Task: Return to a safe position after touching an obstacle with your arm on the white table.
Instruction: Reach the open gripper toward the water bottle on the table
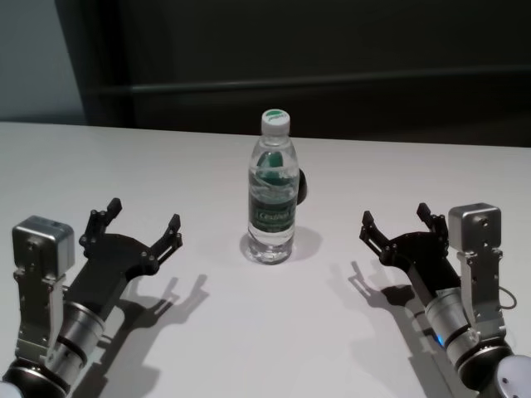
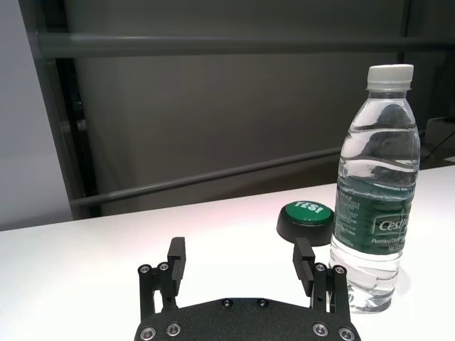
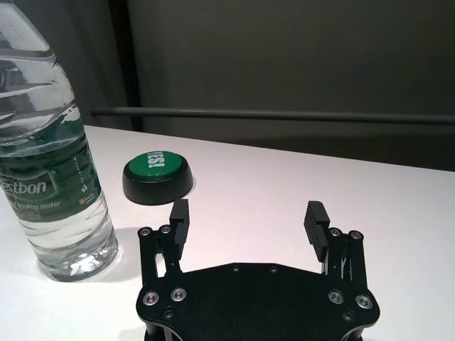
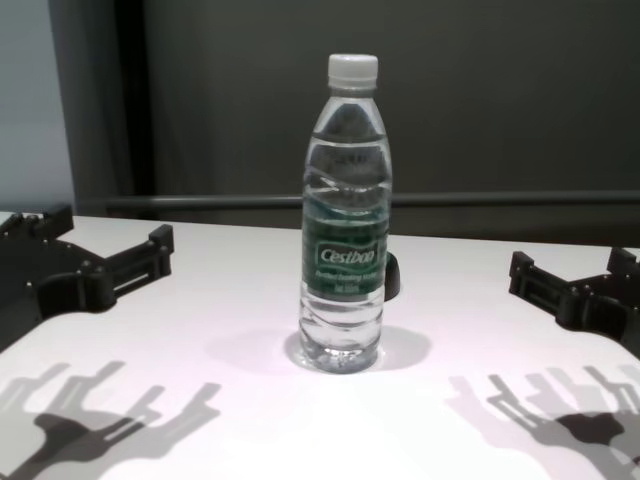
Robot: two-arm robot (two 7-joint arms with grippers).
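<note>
The obstacle, a clear water bottle (image 1: 272, 195) with a white cap and green label, stands upright at the middle of the white table (image 1: 265, 332). The chest view shows the bottle (image 4: 345, 220) dead centre. My left gripper (image 1: 143, 215) hovers low over the table to the bottle's left, open and empty, well apart from it. My right gripper (image 1: 395, 214) sits mirrored on the bottle's right, also open with nothing between its fingers. Each wrist view shows its own gripper (image 2: 240, 249) (image 3: 248, 209) and the bottle (image 2: 375, 213) (image 3: 50, 177) off to one side.
A small dark round button with a green top (image 3: 157, 174) lies on the table just behind the bottle, partly hidden by it in the head view. A dark wall with a horizontal rail (image 4: 500, 200) runs beyond the table's far edge.
</note>
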